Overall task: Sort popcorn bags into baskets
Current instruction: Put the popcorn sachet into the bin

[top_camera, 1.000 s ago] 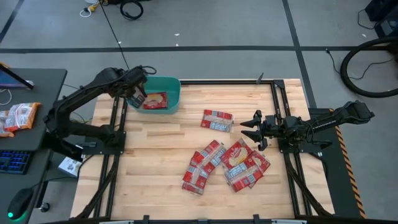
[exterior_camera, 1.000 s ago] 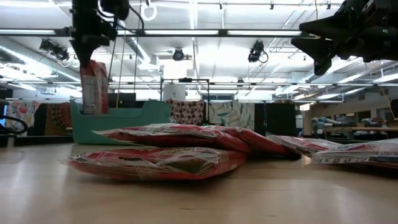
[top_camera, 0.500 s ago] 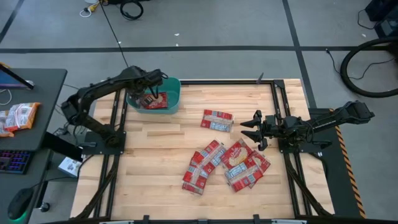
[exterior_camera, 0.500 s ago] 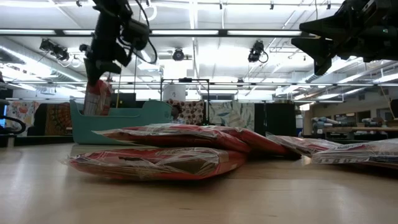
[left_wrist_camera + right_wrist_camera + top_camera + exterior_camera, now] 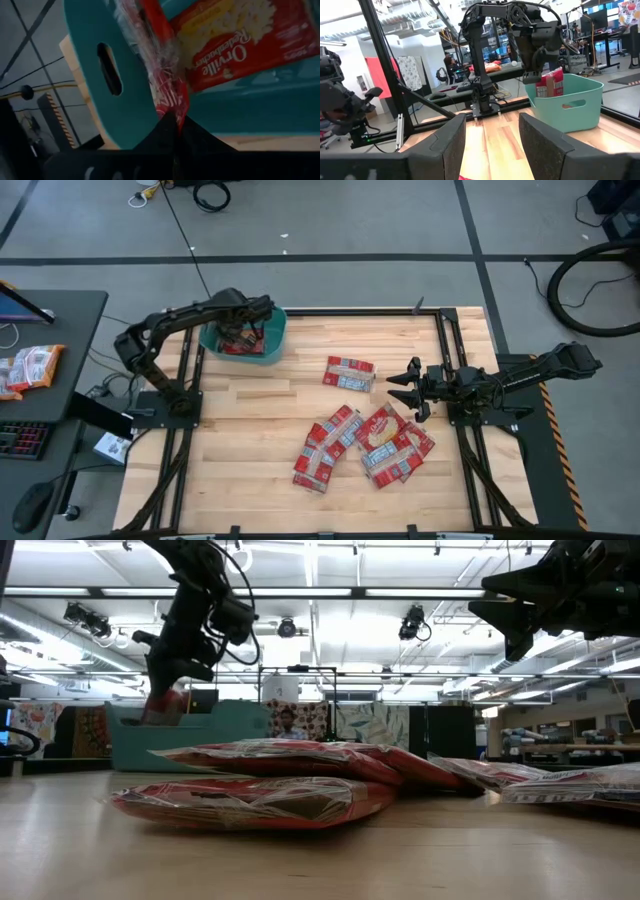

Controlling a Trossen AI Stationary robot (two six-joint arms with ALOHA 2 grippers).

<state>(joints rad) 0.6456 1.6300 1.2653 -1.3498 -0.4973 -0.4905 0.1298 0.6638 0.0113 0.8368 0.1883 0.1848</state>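
My left gripper (image 5: 243, 335) is over the teal basket (image 5: 272, 340) at the table's far left, shut on one red popcorn bag (image 5: 550, 84) that reaches down inside the tub. A second bag (image 5: 240, 40) lies flat on the basket's floor. One bag (image 5: 349, 372) lies alone mid-table, and several more overlap in a pile (image 5: 365, 442) toward the near side. My right gripper (image 5: 400, 386) hovers open above the table's right part, just right of the lone bag, touching nothing. My left gripper pinches the red bag by its upper edge (image 5: 175, 102) between the two fingers, coming from above and slanting down into the basket. The bag hangs roughly upright below the fingers, its lower part behind the basket's rim (image 5: 570, 82); whether it rests on the floor is hidden.
The basket's end wall has a handle slot (image 5: 110, 70). Black frame rails (image 5: 445, 350) run along the table's left and right sides. Bare wood lies between basket and pile (image 5: 250, 420). A side desk with more packets (image 5: 30, 368) stands left of the table.
My left gripper has moved toward the table's right, over the basket's inside, and come down while tipping. The bag it holds went from hanging above the basket's rim to sinking into the tub. My right arm has kept still.
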